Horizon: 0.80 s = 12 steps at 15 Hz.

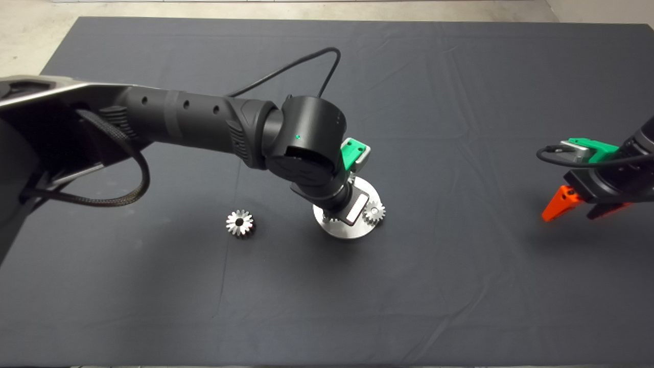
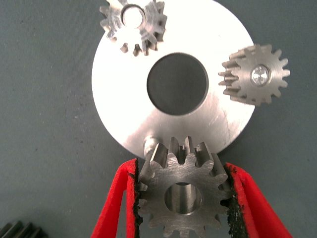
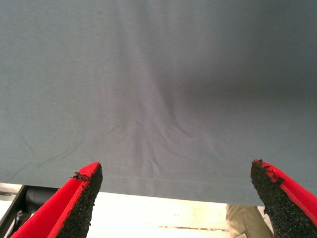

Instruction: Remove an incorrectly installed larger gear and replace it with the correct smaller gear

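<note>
A round silver plate (image 1: 340, 230) (image 2: 124, 99) lies at the middle of the mat, with a dark centre hole. My left gripper (image 2: 182, 166) hangs over its edge, shut on the smaller gear (image 2: 181, 191), which sits tilted just beside a short bare pin (image 2: 150, 145). Two look-alike small gears (image 2: 255, 75) (image 2: 132, 22) stand on the plate. In the head view my left wrist hides the held gear. The larger gear (image 1: 239, 223) lies flat on the mat to the plate's left. My right gripper (image 1: 572, 212) (image 3: 176, 171) is open at the right edge, holding nothing.
The dark mat (image 1: 460, 286) has soft wrinkles and wide bare cloth around the plate. A black cable (image 1: 306, 61) loops above the left arm. Pale floor shows beyond the mat's far edge, and a person's leg (image 3: 242, 218) appears in the right wrist view.
</note>
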Available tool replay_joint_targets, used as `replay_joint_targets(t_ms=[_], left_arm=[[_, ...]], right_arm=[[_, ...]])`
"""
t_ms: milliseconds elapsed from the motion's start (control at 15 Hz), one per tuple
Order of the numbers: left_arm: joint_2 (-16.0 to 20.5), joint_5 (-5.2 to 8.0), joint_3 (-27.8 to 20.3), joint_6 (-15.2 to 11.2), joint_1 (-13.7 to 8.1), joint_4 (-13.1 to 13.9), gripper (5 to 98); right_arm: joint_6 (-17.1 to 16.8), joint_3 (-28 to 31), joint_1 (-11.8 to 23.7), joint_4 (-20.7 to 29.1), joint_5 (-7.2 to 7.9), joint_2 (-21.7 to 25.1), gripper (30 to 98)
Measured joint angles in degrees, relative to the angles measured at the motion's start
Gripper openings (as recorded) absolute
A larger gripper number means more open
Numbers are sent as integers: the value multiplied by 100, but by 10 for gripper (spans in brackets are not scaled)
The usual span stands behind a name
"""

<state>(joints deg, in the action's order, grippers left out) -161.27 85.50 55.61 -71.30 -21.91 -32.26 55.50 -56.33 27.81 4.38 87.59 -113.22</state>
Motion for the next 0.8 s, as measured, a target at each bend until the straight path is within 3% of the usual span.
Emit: replay_joint_targets(t_ms=[200, 400, 800], left_arm=[[2, 7, 0, 2, 176, -287, 304], [20, 141, 15, 39, 461, -606, 304], [178, 204, 37, 319, 477, -817, 304]], right_arm=[[0, -33, 0, 0, -9, -14, 792], [-4, -102, 0, 0, 6, -72, 792], [-24, -224, 0, 0, -7, -205, 792]])
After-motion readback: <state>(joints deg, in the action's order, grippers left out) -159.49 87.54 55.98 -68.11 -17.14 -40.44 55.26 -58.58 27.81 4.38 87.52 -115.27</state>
